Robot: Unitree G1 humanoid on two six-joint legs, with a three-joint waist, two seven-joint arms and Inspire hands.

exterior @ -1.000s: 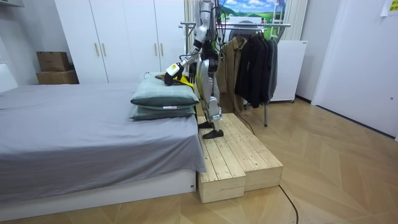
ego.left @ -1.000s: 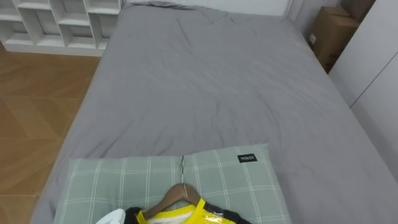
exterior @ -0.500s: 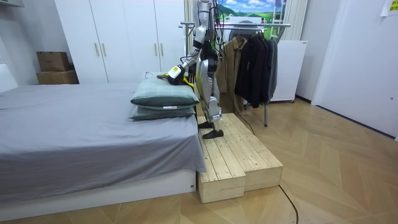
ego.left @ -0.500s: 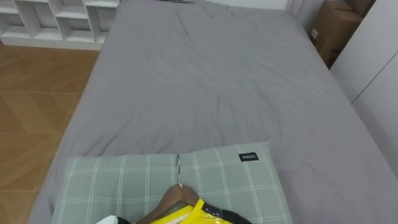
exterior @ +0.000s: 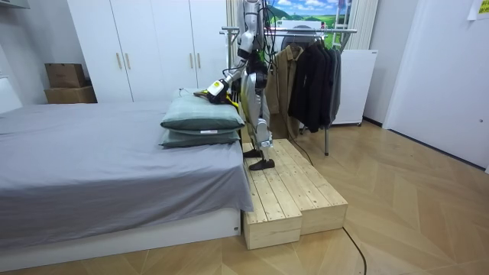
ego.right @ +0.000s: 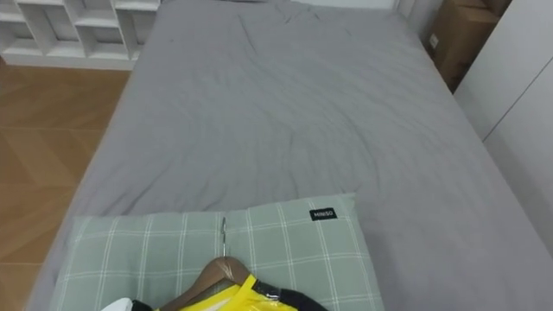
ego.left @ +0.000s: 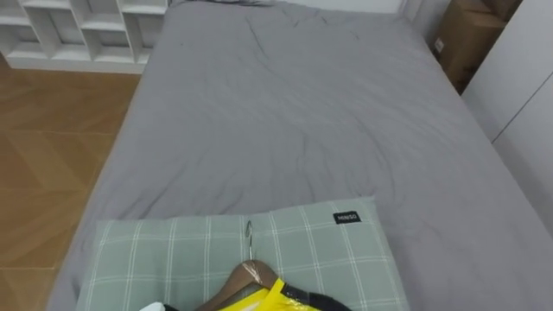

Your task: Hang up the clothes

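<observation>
Yellow garment [ego.left: 252, 301] on a wooden hanger [ego.left: 247, 277] is over the green pillow [ego.left: 164, 250].

wooden hanger [ego.left: 244, 282]: light brown, arms sloping down to both sides, thin metal hook [ego.left: 250, 242] pointing toward far end of bed. lies over green checked pillow [ego.left: 346, 255]. yellow garment [ego.left: 262, 300] on hanger, glossy, dark trim along right edge, cut off by lower frame edge. room view: garment sits as bright yellow bundle just above upper of 2 stacked pillows.
</observation>
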